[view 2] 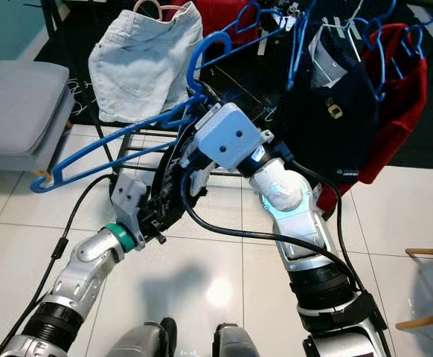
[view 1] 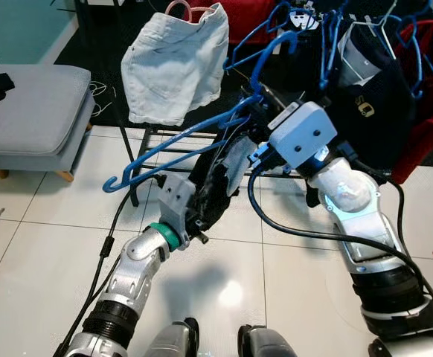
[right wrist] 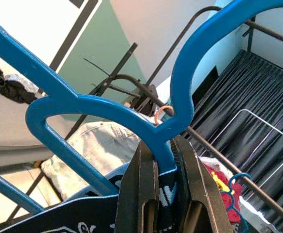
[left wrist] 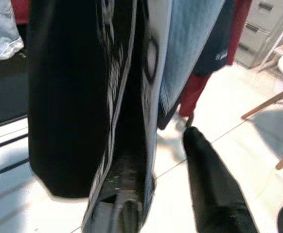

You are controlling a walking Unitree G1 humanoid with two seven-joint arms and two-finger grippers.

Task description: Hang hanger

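My right gripper (right wrist: 163, 145) is shut on the neck of a blue hanger (view 1: 179, 152), just under its hook (view 1: 276, 44), and holds it tilted in front of the clothes rack (right wrist: 258, 189). A dark garment with white print (view 1: 216, 186) hangs from the hanger. My left gripper (view 1: 205, 201) reaches up against the garment's lower part. In the left wrist view its fingers stand apart: one black finger (left wrist: 209, 184) is bare, and the fabric (left wrist: 83, 97) drapes over the other.
Pale denim shorts (view 1: 175, 63) hang at the rack's left end. A navy shirt (view 1: 373, 89), a red garment (view 1: 432, 126) and several blue hangers crowd its right. A grey sofa (view 1: 30, 111) stands to the left, and wooden chair legs (view 2: 425, 253) to the right.
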